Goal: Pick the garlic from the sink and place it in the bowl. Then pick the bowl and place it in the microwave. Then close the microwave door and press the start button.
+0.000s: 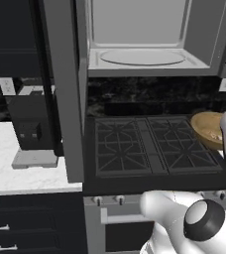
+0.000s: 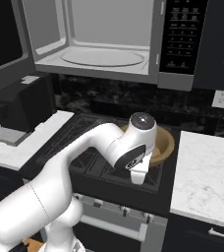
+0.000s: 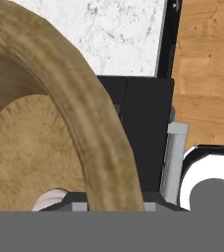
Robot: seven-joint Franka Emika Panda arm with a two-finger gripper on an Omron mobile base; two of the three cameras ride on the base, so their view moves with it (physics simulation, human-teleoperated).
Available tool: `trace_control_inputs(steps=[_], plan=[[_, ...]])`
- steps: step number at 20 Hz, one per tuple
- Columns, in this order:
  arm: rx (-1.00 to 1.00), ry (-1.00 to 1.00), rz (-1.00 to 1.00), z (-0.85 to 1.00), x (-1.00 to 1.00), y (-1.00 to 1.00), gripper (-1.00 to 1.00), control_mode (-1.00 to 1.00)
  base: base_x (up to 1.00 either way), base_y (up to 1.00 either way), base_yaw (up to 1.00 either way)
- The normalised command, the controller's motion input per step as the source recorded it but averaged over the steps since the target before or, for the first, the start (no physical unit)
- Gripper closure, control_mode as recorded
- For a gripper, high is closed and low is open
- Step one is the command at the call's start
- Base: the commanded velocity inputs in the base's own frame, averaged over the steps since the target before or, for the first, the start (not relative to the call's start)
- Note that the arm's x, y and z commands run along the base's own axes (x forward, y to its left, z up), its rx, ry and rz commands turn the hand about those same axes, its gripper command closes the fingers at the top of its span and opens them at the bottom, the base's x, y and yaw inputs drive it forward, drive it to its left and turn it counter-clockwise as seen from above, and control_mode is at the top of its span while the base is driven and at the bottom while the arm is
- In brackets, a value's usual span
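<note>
The tan wooden bowl (image 1: 206, 130) (image 2: 166, 142) is over the right end of the stovetop. In the hand view its thick rim (image 3: 92, 128) runs down between my fingertips, and my gripper (image 3: 115, 204) is shut on that rim. The pale garlic (image 3: 50, 199) peeks out on the bowl's floor just beside the fingers. Whether the bowl rests on the grate or hangs just above it, I cannot tell. Above the stove the microwave (image 1: 144, 57) (image 2: 99, 54) stands open with its glass turntable bare. The microwave door (image 1: 65, 99) (image 2: 1, 44) is swung out to the left. The sink is out of view.
A black stovetop (image 1: 149, 149) with grates lies under the microwave. The black coffee machine (image 1: 33, 124) (image 2: 15, 110) stands on the white counter to the left. A marble counter (image 2: 207, 172) lies right of the bowl. The microwave's button panel (image 2: 182, 39) is on its right side.
</note>
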Motion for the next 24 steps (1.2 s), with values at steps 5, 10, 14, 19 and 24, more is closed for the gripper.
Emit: trace_control_inputs(steps=[5,10,14,19,24], plan=[[0.0,0.0,0.0,0.0,0.0,0.0,1.0,-1.0,0.04,-0.01,-0.01],[0.0,-0.05,-0.02,0.49,0.0,0.69,1.0,-1.0,0.0,0.0,0.0],[0.0,-0.12,-0.01,0.87,0.05,0.75,1.0,-1.0,0.0,0.0,0.0],[0.02,-0.12,0.0,0.85,0.22,0.51,1.0,-1.0,0.0,0.0,0.0],[0.01,-0.12,0.0,0.93,0.12,0.22,1.0,-1.0,0.0,0.0,0.0]])
